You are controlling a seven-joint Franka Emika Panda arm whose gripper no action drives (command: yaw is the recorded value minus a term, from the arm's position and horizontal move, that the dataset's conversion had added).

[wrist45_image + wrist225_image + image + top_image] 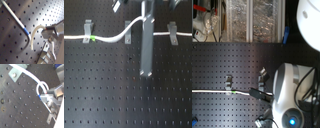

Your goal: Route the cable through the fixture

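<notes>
The white cable (114, 37) runs across the black pegboard in the first exterior view. Its green band (94, 38) sits just right of the left grey clip (86, 31). Near the middle clip (128, 31) the cable rises off the board to my gripper (143, 21), then continues right past the third clip (171, 30). Both wrist views show the cable (35, 35) curving up into the fingers (46, 97), which are shut on it. A blue mark (26, 30) lies at the bend. In the second exterior view the gripper (256, 93) is partway along the cable.
A grey upright bar (146, 50) hangs over the board's middle in the first exterior view. The white arm (289, 95) fills the second exterior view's right. Clear bins (252, 20) stand behind the pegboard (222, 60). A clip (45, 55) lies close to the fingers.
</notes>
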